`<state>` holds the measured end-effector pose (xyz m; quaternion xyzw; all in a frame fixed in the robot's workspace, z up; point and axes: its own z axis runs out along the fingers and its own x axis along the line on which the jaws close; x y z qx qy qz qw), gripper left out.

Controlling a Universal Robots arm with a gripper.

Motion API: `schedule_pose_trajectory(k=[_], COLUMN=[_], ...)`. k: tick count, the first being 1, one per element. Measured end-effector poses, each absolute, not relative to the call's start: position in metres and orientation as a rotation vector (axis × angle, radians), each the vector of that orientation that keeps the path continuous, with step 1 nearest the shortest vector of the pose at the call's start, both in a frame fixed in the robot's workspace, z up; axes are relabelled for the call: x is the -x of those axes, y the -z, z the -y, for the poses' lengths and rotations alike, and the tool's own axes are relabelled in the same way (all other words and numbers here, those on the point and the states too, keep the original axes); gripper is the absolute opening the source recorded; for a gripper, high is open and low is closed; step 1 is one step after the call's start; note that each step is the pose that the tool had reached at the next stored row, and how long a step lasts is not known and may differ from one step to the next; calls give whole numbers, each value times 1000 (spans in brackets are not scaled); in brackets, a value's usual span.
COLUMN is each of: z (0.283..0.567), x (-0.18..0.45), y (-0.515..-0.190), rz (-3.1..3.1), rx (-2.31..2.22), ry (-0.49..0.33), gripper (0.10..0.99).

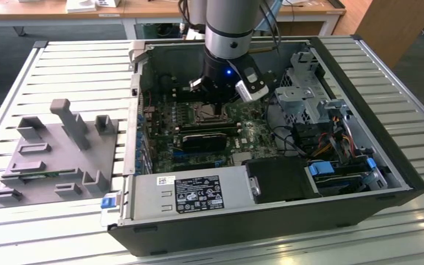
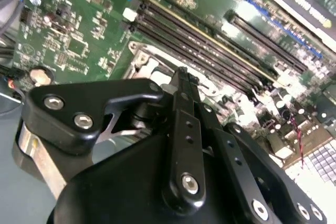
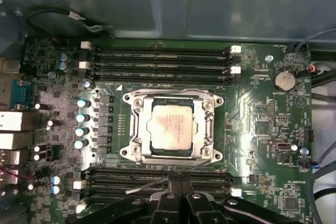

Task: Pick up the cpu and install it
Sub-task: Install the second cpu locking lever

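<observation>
Black fingers (image 3: 181,199) pressed together, holding nothing; cpu (image 3: 170,127) flat in socket (image 3: 172,125), edges square to memory slots (image 3: 157,61)

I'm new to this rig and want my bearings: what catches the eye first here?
The open computer case on the slatted table, with the gripper lowered inside it. In the first wrist view, the shiny cpu sits in its motherboard socket. A grey holder block lies on the exterior view's left.
</observation>
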<state>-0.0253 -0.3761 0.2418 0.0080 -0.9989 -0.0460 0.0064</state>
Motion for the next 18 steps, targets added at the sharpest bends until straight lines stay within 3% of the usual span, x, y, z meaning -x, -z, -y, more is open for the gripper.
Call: schedule_pose_trajectory(k=[18], z=[381], x=[40], y=[-240], rz=[3125], rx=[-25], ry=[143], gripper=[106])
